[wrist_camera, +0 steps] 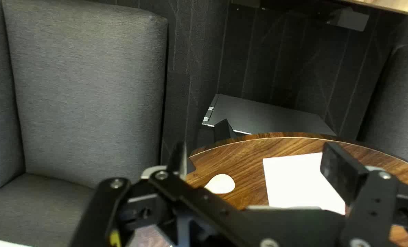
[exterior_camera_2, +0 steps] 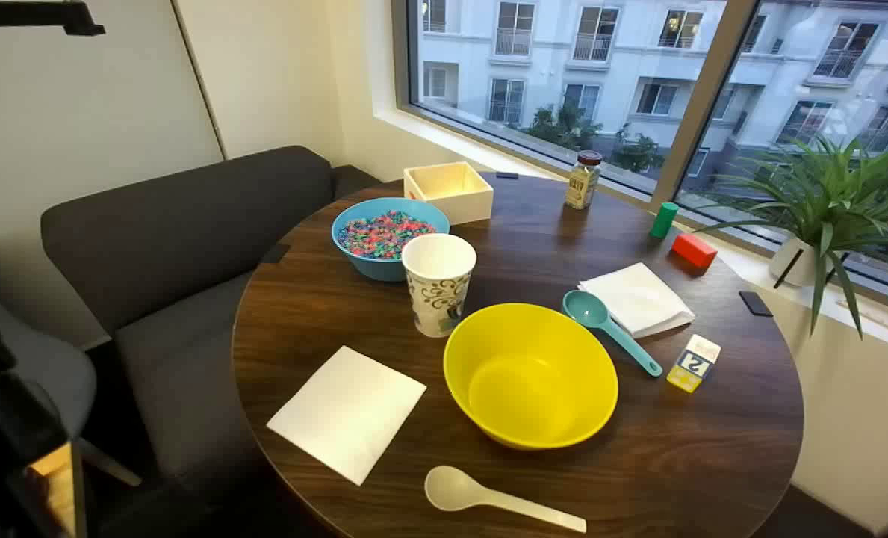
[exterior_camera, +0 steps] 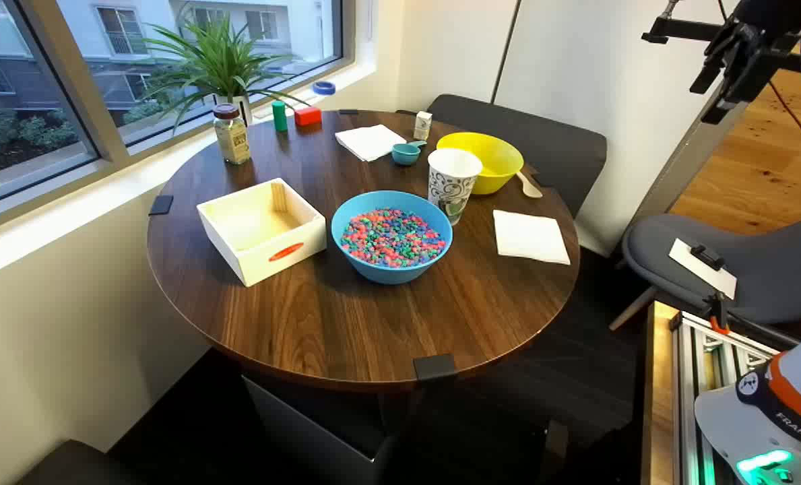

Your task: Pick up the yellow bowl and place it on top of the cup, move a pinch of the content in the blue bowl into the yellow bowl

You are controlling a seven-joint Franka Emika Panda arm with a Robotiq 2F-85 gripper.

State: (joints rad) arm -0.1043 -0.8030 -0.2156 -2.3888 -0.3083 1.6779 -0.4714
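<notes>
Read as a clock in an exterior view, twelve at the far rim, the round brown table bears the yellow bowl near two o'clock, upright on the tabletop. The blue bowl sits a little toward six from the centre, with its content of pink, blue and green bits spread across the inside. A pale wooden box lies at about nine. High past the rim toward two hangs the gripper; the wrist view shows its fingers wide apart. At half past two, between the bowls, the scroll-patterned cup stands upright; whether it touches either cannot be told. One white napkin lies at three, a far napkin at twelve. A lidded jar stands between ten and eleven, a pale spoon lies at two by the rim, and a teal scoop rests near the far napkin. Smallest are a red block and green cylinder around eleven, and a number block toward one.
</notes>
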